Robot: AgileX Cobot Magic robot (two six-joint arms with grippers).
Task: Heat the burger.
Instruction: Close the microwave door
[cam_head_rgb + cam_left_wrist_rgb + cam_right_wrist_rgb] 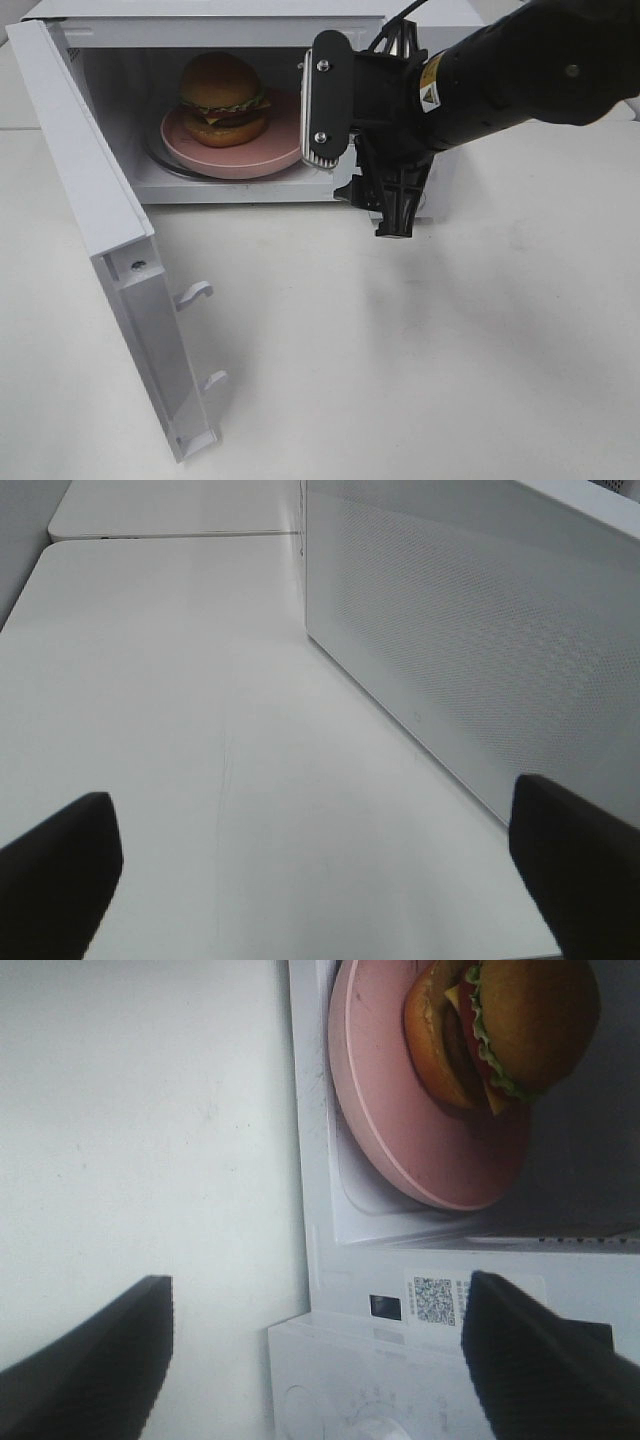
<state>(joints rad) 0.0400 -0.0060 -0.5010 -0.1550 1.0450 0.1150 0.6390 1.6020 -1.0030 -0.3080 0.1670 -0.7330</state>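
**A:** Closest to us, the door (150,330) of the microwave (240,190) stands wide open. It is swung out to the left over the desk (400,350), with two latch hooks (192,293) jutting from its edge.

**B:** And the right tool (375,205)?

**A:** It hangs just in front of the microwave's right end, fingers aimed down at the desk. They're spread wide, with nothing between them and touching nothing. On its own camera both black fingers (85,1360) sit far apart, and beyond them are the control dial (380,1420) and a small QR label (433,1300).

**B:** The left tool (315,880)?

**A:** It's outside the high view. Its wrist camera shows it gaping wide as well, empty, above bare desk beside a white panel with fine dots (470,630). Whether that's the door or a wall of the oven, I can't tell.

**B:** Now the burger (222,98).

**A:** It's furthest back, inside the chamber, sitting on the round pink plate (270,150) toward the plate's rear left. It stands upright with the top bun up, its long axis vertical and the layers level. Being round, it has no real front. Lettuce and a corner of cheese poke out on the side facing the opening.
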